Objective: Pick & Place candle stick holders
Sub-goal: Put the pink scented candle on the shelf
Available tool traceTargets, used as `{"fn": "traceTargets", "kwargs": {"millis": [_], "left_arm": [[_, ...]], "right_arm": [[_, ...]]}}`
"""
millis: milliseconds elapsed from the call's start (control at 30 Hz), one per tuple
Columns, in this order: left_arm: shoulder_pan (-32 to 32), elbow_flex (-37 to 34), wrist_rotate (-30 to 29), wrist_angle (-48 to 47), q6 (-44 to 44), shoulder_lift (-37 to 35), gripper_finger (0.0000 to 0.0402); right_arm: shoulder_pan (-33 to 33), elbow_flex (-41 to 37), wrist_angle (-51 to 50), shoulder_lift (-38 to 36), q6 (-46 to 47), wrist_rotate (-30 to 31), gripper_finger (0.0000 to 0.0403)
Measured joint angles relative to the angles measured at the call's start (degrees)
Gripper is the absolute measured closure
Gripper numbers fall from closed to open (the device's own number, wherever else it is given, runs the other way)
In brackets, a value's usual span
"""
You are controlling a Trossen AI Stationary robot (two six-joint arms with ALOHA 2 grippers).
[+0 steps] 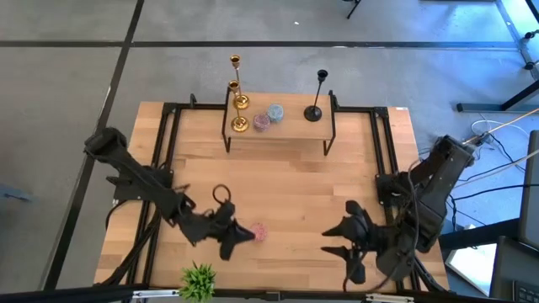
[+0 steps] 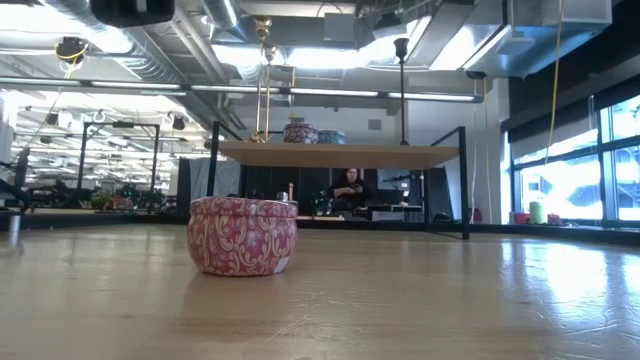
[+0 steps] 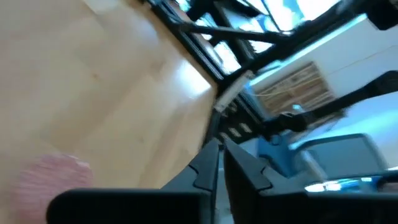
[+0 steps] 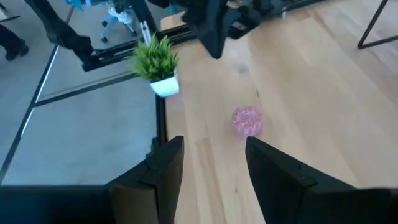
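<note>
on wooden table [image 1: 286,194], raised shelf [image 1: 286,133] with candle stick holders [image 1: 238,93]

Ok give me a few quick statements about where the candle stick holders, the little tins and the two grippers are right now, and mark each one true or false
1. All three candle stick holders stand on the raised wooden shelf: two shiny gold ones and a black one. True.
2. The pink patterned round tin sits on the shelf. False: it sits on the light wooden table, beside the left gripper.
3. The left gripper is shut and holds nothing. True.
4. The right gripper is shut on the black holder. False: its jaws are open and empty.
5. The small green potted plant stands at the table's near edge. True.
</note>
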Motion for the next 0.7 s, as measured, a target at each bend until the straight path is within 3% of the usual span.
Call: {"fn": "traceTargets", "kwargs": {"millis": [100, 167, 333, 500, 700], "left_arm": [[-0.95, 2.09, 0.68, 4.18, -1.99, 5.31, 0.0351], [-1.01, 5.38, 2.33, 1.88, -3.26, 8.3, 0.0325], [0.26, 16.14, 6.42, -13.52, -3.54, 15.15, 0.0257], [1.11, 26.71, 6.76, -30.17, 0.64, 20.39, 0.019], [1.71, 34.24, 6.07, -48.9, 2.21, 24.55, 0.0127]], "right_arm": [[1.8, 0.0, -1.65, 0.96, 2.34, 0.07, 0.0226], [2.66, 0.0, -2.75, 1.47, 4.11, 0.06, 0.0226], [4.05, 0.0, -4.57, 1.63, 7.62, 0.09, 0.0226], [4.21, 0.0, -4.67, 1.65, 8.08, 0.05, 0.0226], [4.19, 0.0, -4.29, 1.65, 8.91, -0.2, 0.0226]]}}
